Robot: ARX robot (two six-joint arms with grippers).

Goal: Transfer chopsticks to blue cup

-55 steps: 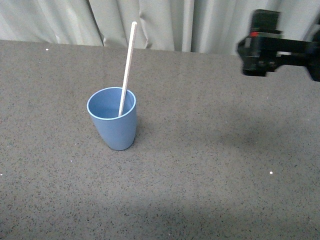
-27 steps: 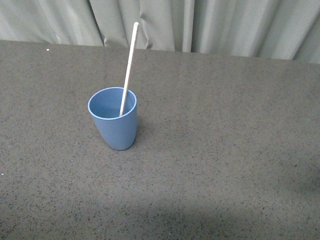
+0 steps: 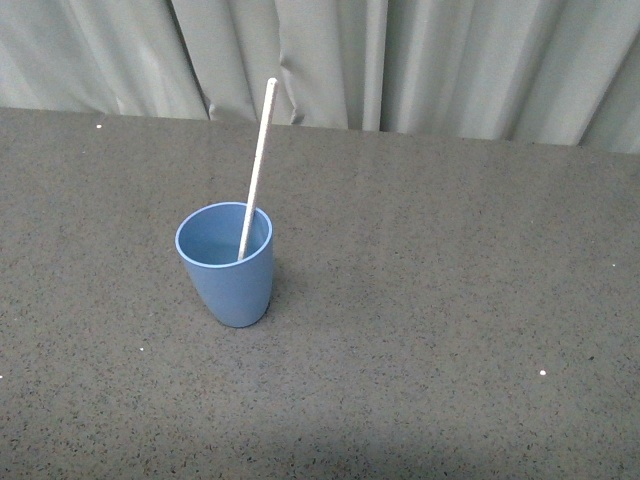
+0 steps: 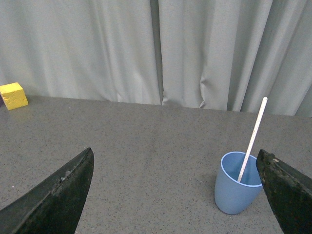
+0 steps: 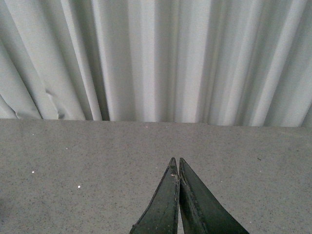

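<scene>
The blue cup [image 3: 227,264] stands upright on the dark speckled table, left of centre in the front view. The cream-white chopstick [image 3: 257,160] stands in it, leaning against the rim and sticking well above it. Neither arm shows in the front view. In the left wrist view the cup [image 4: 236,184] with the chopstick [image 4: 253,137] sits just inside one fingertip; my left gripper [image 4: 175,163] is open and empty, back from the cup. My right gripper [image 5: 175,162] is shut and empty over bare table, with no cup in its view.
A grey curtain [image 3: 400,60] hangs along the table's far edge. A small yellow block [image 4: 13,95] sits far off by the curtain in the left wrist view. The grey speckled tabletop [image 3: 450,300] spreads around the cup.
The right arm, seen at the upper right one second ago, has left the front view. The view has tilted slightly, so the cup sits lower in the frame. Cup and chopstick are unmoved.
</scene>
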